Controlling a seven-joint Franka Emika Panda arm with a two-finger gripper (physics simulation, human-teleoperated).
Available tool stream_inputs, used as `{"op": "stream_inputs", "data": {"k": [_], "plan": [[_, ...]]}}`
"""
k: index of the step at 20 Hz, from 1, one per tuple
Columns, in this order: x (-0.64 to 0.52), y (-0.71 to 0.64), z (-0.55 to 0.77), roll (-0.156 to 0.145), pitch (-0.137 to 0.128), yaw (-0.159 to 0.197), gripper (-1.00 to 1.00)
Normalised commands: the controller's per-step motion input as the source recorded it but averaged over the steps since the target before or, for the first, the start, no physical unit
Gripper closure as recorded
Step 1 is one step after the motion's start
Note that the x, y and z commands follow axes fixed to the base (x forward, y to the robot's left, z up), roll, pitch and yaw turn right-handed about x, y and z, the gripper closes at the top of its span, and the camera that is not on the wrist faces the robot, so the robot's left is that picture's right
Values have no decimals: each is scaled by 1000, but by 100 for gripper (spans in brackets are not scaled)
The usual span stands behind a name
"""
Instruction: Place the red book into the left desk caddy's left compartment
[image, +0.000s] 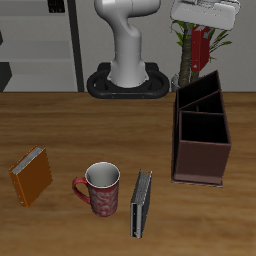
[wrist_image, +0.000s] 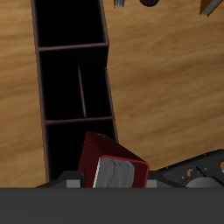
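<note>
Nearest to the exterior camera lie the thin dark grey book (image: 142, 204), the mug (image: 100, 188) and the orange book (image: 31, 176), all close to the table's front edge and no part of our job. Farther back stands the left desk caddy (image: 202, 135), dark brown and open on top. Above its far end hangs the gripper (image: 204, 28), and the red book (image: 201, 47) is under it, upright and well clear of the caddy's rim. This picture is too small to judge the fingers.

From the wrist view, the red book (wrist_image: 110, 163) sits between the fingers, which stand wide apart and grip it, white page edges toward the camera. Below it we see the caddy (wrist_image: 108, 86) with its compartments in a row, one split by a thin divider. The book seems to hang over the end compartment, though we cannot say surely that this one is the left.

To do this step well, we should first centre the book over the proper compartment, keep it upright and parallel to the walls, then descend slowly so that no corner catches a divider, and open only when it is deep inside.
</note>
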Motion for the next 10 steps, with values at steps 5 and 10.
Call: {"op": "stream_inputs", "data": {"k": [5, 10], "plan": [[17, 162, -122, 18, 0, 6, 100], [54, 80, -20, -14, -40, 20, 100]]}}
